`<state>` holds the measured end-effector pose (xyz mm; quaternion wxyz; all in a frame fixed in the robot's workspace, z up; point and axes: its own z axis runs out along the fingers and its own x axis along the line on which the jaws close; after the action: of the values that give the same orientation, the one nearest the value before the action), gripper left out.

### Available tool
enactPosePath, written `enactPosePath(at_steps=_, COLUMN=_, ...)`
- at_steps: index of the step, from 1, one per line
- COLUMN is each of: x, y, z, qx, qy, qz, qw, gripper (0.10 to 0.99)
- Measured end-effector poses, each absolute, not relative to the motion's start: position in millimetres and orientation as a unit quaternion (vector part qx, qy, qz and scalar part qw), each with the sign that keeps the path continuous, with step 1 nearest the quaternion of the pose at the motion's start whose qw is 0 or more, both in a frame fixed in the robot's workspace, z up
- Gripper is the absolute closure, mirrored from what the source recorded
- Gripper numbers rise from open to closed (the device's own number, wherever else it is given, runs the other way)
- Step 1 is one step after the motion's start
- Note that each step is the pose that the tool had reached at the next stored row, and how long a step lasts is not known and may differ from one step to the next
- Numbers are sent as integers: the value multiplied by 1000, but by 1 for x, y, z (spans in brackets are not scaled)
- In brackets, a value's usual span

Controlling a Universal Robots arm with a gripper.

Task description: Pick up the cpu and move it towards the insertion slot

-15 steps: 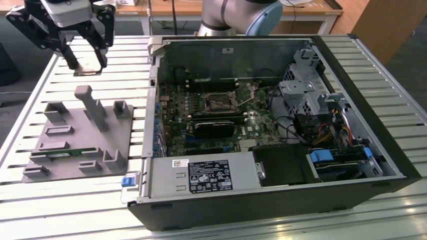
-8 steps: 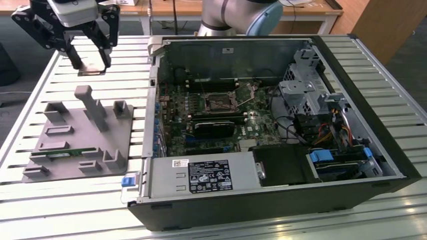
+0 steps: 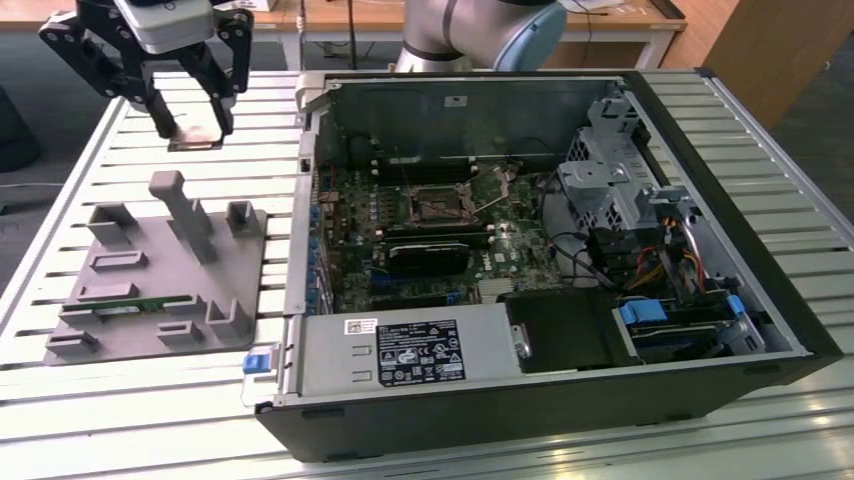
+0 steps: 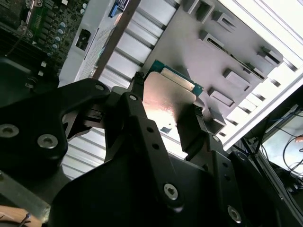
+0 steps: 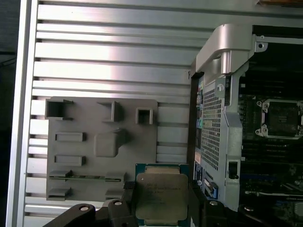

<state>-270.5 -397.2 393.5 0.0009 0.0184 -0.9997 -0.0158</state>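
The black gripper [image 3: 195, 128] has its jaws clamped on the flat silver-topped square cpu [image 5: 162, 196]; carrying it level toward the silver-framed, dark-centred insertion slot [image 3: 438, 205] seems wise.

An open computer case [image 3: 561, 280] lies on the slatted table [image 3: 120, 390]; beside it, at the exterior view's left, a grey holder tray [image 3: 154, 275] carries a green memory stick [image 3: 134, 307]

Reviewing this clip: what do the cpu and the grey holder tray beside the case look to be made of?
The cpu, gripped by the gripper: likely metal lid, with a bright sheen, on a green circuit-board rim. The grey holder tray: apparently matte moulded or printed plastic, uniformly dull grey with no glare.
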Motion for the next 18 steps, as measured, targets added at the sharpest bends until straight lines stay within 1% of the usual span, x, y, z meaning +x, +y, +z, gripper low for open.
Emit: enactPosePath(at_steps=18, x=-242, y=-397, z=393, qx=18, qy=-1000, qz=-16, qw=1, gripper=553)
